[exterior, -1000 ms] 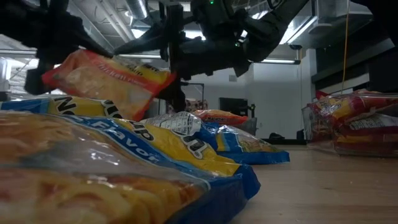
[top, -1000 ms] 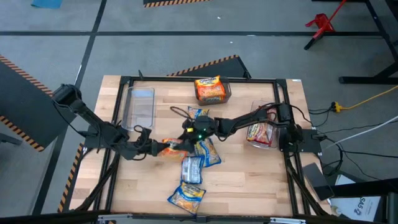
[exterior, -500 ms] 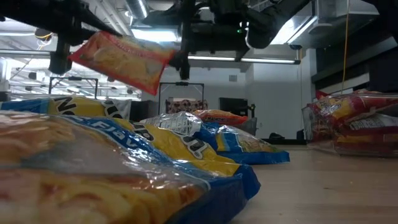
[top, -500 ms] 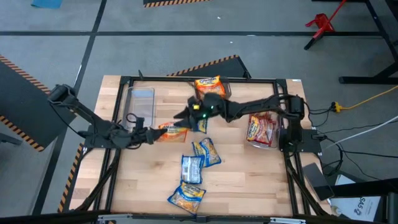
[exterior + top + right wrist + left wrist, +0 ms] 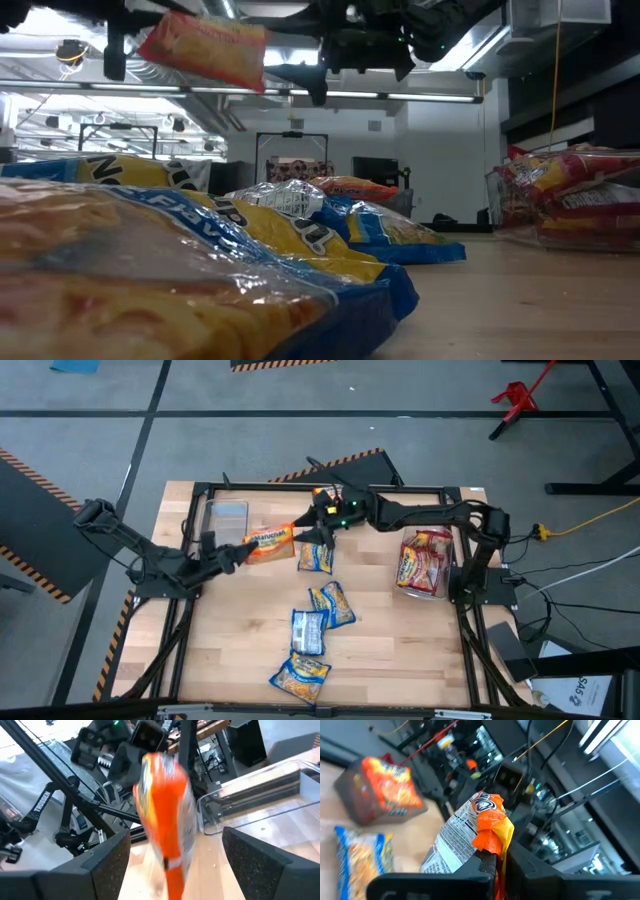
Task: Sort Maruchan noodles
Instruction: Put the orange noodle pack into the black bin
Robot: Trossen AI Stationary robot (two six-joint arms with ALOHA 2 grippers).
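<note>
Reading "Flavor" on blue-and-yellow packet (image 5: 190,250)

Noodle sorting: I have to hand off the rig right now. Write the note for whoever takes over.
Left gripper: shut on an orange packet, held in the air over the table's far left part, beside the empty clear bin.
Right gripper: open, holding nothing, facing that packet from the other side, above a blue-and-yellow packet.
Done: orange packets in the far middle bin; red-and-silver packets in the right bin.
Left: the held orange packet, plus four loose packets on the table, the blue-and-yellow one under the right gripper included.
</note>
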